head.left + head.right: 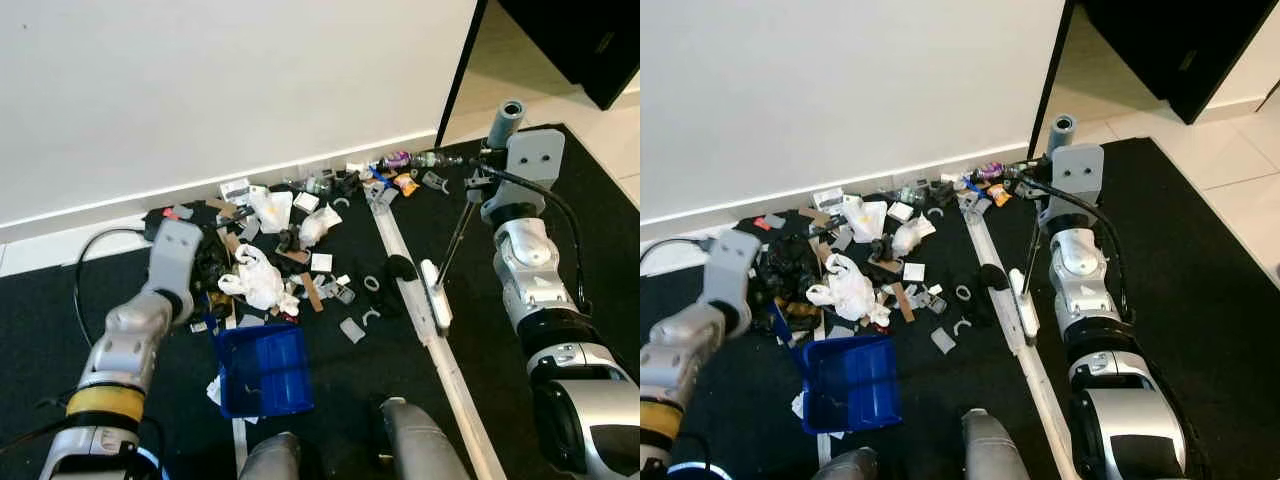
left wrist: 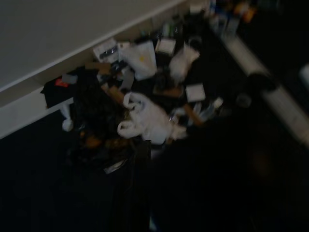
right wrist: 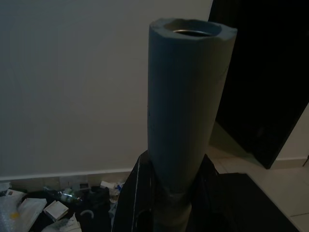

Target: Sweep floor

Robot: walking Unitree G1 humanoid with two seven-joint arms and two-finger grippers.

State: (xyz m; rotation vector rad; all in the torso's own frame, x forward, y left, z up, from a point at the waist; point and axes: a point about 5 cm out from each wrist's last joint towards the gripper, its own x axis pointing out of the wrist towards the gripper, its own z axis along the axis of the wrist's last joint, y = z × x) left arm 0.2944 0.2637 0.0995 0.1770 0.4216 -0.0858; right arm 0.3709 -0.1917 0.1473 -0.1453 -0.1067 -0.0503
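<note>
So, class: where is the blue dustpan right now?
In the left eye view, the blue dustpan lies on the dark mat, left of centre, just below the litter pile.

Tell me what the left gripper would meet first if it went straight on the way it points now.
Probably the white bag in the litter pile, with the black bag to its left and the wall behind. The left gripper points across the dark mat toward that pile; depth is unclear in the dim wrist view.

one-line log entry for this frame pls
task: sweep floor | right gripper: shut on broom handle | broom head: on floor strip | left gripper: by litter pile | blue dustpan: on dark mat, below pile
</note>
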